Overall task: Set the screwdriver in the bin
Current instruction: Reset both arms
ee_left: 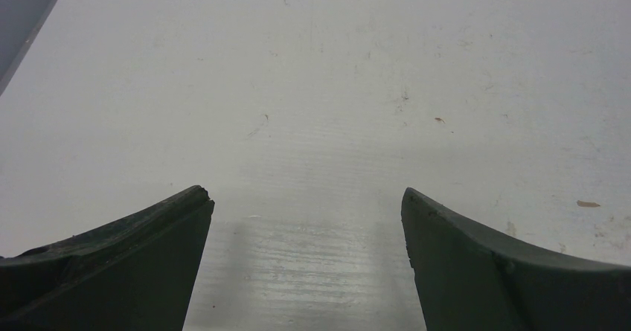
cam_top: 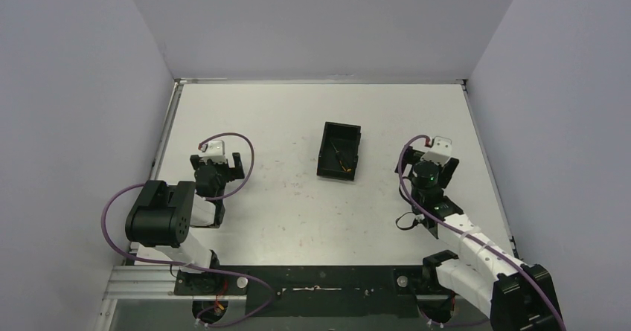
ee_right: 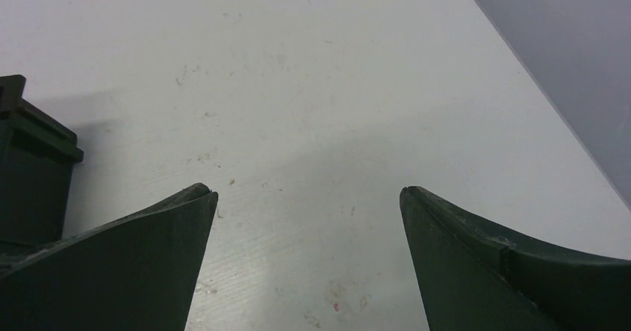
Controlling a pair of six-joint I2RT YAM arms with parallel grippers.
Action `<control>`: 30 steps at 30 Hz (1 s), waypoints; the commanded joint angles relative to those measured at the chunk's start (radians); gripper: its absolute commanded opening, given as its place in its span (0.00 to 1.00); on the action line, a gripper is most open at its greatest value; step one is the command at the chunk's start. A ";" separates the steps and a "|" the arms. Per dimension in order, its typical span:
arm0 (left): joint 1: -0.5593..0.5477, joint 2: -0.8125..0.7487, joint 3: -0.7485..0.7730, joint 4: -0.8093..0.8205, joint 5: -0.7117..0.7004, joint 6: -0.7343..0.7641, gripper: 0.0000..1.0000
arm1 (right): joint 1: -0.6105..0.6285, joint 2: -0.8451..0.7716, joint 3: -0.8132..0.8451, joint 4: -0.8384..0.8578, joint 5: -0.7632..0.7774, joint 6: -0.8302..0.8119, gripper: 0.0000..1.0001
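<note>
The black bin [cam_top: 327, 152] stands in the middle of the table. The screwdriver [cam_top: 342, 158] lies inside it, thin shaft toward the far end, orange-yellow handle near the front wall. A corner of the bin also shows at the left edge of the right wrist view [ee_right: 30, 167]. My left gripper [cam_top: 218, 152] is open and empty over bare table left of the bin; its jaws stand wide apart in the left wrist view [ee_left: 306, 197]. My right gripper [cam_top: 437, 149] is open and empty right of the bin, jaws wide apart in the right wrist view [ee_right: 308, 194].
Grey walls enclose the table on the left, back and right; the right wall shows in the right wrist view [ee_right: 565, 56]. Purple cables loop around both arms. A black rail [cam_top: 320, 290] runs along the near edge by the arm bases.
</note>
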 commanded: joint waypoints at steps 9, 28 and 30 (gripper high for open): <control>0.001 -0.003 0.013 0.060 0.000 0.005 0.97 | -0.004 0.004 -0.070 0.184 0.020 -0.016 1.00; 0.001 -0.004 0.013 0.060 0.000 0.004 0.97 | -0.162 0.445 -0.229 1.001 0.088 -0.199 1.00; 0.001 -0.003 0.013 0.060 0.000 0.004 0.97 | -0.185 0.440 -0.229 0.988 0.019 -0.196 1.00</control>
